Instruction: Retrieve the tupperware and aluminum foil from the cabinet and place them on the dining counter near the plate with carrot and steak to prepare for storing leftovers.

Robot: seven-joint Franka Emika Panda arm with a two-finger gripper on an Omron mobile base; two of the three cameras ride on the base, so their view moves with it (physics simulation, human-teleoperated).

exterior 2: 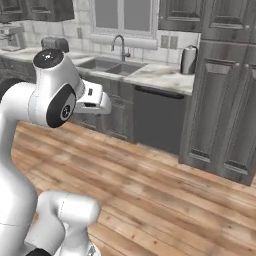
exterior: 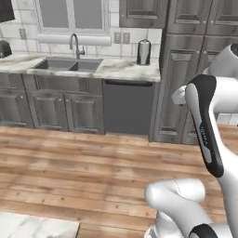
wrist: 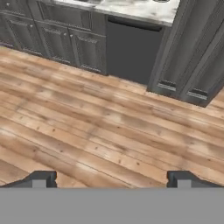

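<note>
Fingertips (wrist: 41,178) of the end effector (wrist: 111,179) rise nearest the lens in the hand view, spread wide with nothing but floor (wrist: 87,131) planks between them. It holds nothing and points down and forward at bare wood, well short of any cupboard.

Beyond the floor stand the lower grey cabinets (wrist: 57,41), a dark dishwasher (exterior: 128,107) and, to the right, tall panelled doors (exterior 2: 215,100). Above them a marbled surface (exterior: 118,69) carries the sink (exterior: 69,64), faucet (exterior: 75,45) and a paper towel roll (exterior: 143,52); this is not the dining one. A pale marbled corner (exterior: 32,228) at the lower left of the left base view may be the island, but I cannot tell.

Wall cabinets (exterior: 142,11) along the top edge are all shut, so the tupperware and foil are presumably inside one; neither is visible, nor is the plate.

Risks, as I judge them:
1. Picking the wrong door, since several look alike.
2. Driving in with the elbow (exterior: 204,121) folded high could clip the tall doors.
3. Approaching the handle off-centre could make the open jaws slip off it.
</note>
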